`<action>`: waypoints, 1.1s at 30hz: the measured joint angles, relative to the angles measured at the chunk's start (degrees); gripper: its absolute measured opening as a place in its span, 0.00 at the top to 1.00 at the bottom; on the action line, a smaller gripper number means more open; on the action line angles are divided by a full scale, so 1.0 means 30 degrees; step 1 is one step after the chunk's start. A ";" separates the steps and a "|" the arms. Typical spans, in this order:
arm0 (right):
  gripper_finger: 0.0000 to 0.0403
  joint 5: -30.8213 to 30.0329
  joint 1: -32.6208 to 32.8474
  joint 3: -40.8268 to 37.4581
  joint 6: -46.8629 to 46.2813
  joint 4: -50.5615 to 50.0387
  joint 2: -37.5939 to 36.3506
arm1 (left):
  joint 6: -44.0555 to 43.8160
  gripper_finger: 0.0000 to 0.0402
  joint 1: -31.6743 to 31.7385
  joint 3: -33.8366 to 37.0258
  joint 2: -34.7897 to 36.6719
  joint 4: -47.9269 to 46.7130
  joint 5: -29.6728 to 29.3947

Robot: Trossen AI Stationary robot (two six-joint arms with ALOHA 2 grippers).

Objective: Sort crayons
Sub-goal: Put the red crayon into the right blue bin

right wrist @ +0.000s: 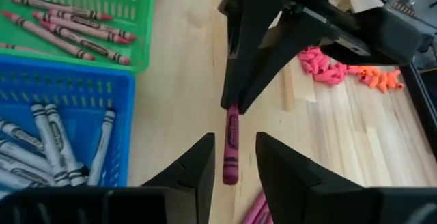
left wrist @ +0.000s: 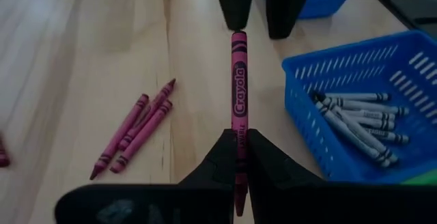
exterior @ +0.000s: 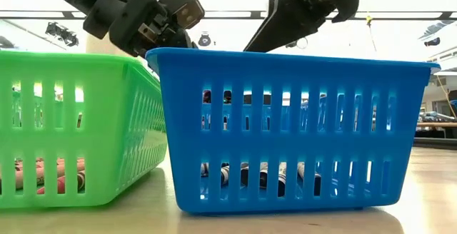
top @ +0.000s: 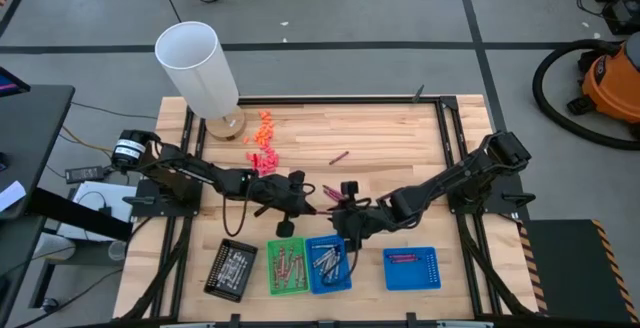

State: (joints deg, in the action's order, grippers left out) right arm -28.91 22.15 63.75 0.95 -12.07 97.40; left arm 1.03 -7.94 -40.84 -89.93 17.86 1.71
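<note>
Left gripper (right wrist: 235, 104) is clamping a magenta crayon (left wrist: 239, 87); right gripper (right wrist: 232, 157) is hanging open around its tip, not gripping.

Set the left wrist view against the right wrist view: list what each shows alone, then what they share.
Only the left wrist view: a second blue basket.

Only the right wrist view: the green basket of reddish crayons, and the pink and orange bits.

Both: the pink crayon clamped in the shut left gripper, its far end at the open right gripper, the loose pink crayons on the table, and the blue basket of grey crayons.
</note>
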 joint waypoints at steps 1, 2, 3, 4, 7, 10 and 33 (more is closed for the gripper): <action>0.71 0.0000 -0.0054 0.0000 0.0093 0.0026 0.0002 | -0.0080 0.97 0.0000 0.0000 0.0000 0.0069 -0.0019; 0.70 -0.0001 -0.0095 0.0000 0.0183 0.0034 0.0002 | -0.0142 0.97 0.0000 0.0000 0.0000 0.0115 -0.0052; 0.70 -0.0007 -0.0102 0.0000 0.0269 0.0055 0.0009 | -0.0238 0.97 0.0000 0.0000 0.0000 0.0238 -0.0055; 0.69 -0.0015 -0.0110 0.0000 0.0333 0.0095 0.0009 | -0.0329 0.97 0.0000 0.0000 0.0000 0.0406 -0.0055; 0.69 -0.0043 -0.0088 0.0000 0.0542 0.0095 0.0009 | -0.0341 0.97 0.0000 -0.0005 0.0000 0.0947 -0.0067; 0.69 -0.0428 -0.0088 0.0000 0.0693 0.0007 0.0017 | -0.0341 0.97 0.0000 -0.0007 0.0000 0.1625 -0.0062; 0.91 -0.0788 -0.0197 0.0007 0.0721 -0.0651 0.0031 | -0.0064 0.85 -0.0007 -0.0007 0.0002 0.2363 -0.0040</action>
State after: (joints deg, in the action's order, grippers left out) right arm -31.27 21.56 63.77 3.12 -14.02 97.49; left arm 0.84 -7.97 -40.86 -89.92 24.94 1.58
